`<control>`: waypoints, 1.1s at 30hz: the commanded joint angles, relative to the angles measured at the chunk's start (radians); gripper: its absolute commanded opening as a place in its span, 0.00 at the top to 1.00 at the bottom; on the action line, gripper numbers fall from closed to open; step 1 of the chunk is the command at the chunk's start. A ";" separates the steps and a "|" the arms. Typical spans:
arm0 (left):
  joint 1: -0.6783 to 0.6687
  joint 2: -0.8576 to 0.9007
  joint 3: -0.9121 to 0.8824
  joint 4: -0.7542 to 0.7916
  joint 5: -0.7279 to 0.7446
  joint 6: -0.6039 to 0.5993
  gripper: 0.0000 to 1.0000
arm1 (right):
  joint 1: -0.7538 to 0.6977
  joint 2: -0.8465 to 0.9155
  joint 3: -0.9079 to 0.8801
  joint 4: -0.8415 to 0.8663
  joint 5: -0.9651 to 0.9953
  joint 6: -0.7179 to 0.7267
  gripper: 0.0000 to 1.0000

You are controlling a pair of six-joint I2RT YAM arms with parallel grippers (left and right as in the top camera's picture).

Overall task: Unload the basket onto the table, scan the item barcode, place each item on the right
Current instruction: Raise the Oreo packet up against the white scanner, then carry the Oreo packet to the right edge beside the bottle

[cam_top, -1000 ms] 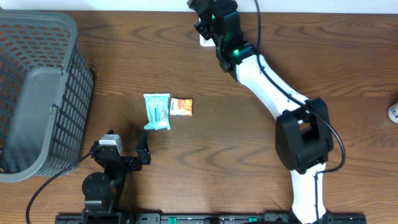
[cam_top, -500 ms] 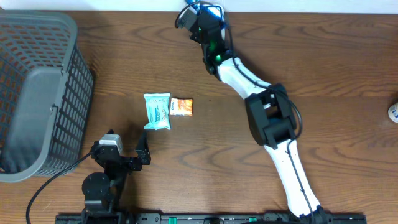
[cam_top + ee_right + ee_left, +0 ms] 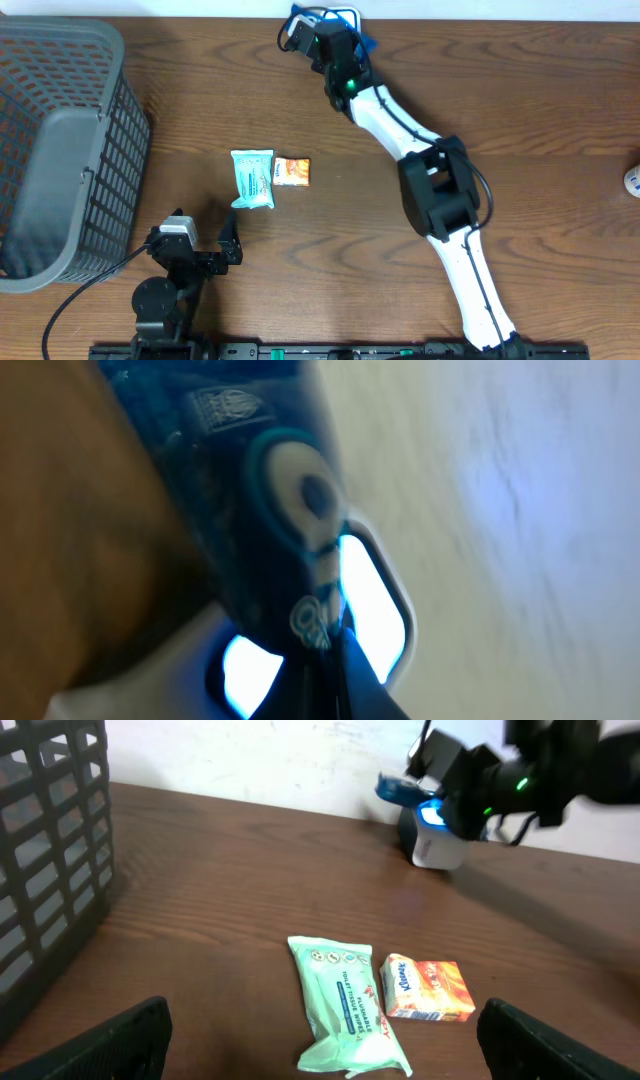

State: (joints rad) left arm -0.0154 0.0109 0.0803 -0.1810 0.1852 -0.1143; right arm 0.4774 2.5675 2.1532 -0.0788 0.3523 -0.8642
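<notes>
My right gripper [image 3: 312, 32] is shut on a dark blue printed packet [image 3: 297, 15] at the table's far edge. It holds the packet right over the white barcode scanner [image 3: 436, 838], whose window glows blue. In the right wrist view the packet [image 3: 230, 480] takes up the upper left and middle of the frame, pinched at the gripper [image 3: 335, 665], with the scanner's lit windows [image 3: 375, 600] just behind it. My left gripper [image 3: 203, 252] rests open near the front edge; its fingers [image 3: 120, 1040] stand wide apart with nothing between them.
A pale green wipes packet [image 3: 252, 179] and a small orange tissue box [image 3: 292, 172] lie side by side mid-table, just ahead of the left gripper. A large grey mesh basket [image 3: 60, 150] fills the left side. A small white object [image 3: 632, 179] sits at the right edge.
The right arm swung its elbow left and carried the blue packet leftward over the scanner. The left arm and the items on the table have not moved.
</notes>
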 commanded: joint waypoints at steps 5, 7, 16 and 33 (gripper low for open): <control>0.003 -0.004 -0.014 -0.027 0.016 0.012 0.02 | -0.009 -0.314 0.026 -0.397 0.182 0.234 0.99; 0.003 -0.004 -0.014 -0.027 0.016 0.012 0.02 | -0.018 -0.355 0.026 -0.514 0.247 0.299 0.99; 0.003 -0.004 -0.014 -0.027 0.016 0.012 0.02 | -0.200 -0.418 0.021 -1.062 0.385 0.812 0.99; 0.003 -0.004 -0.014 -0.027 0.016 0.012 0.02 | -0.890 -0.416 -0.292 -0.929 0.074 1.186 0.99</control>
State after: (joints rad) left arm -0.0154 0.0109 0.0803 -0.1814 0.1856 -0.1074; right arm -0.3717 2.1483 1.9156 -1.0428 0.5163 0.2703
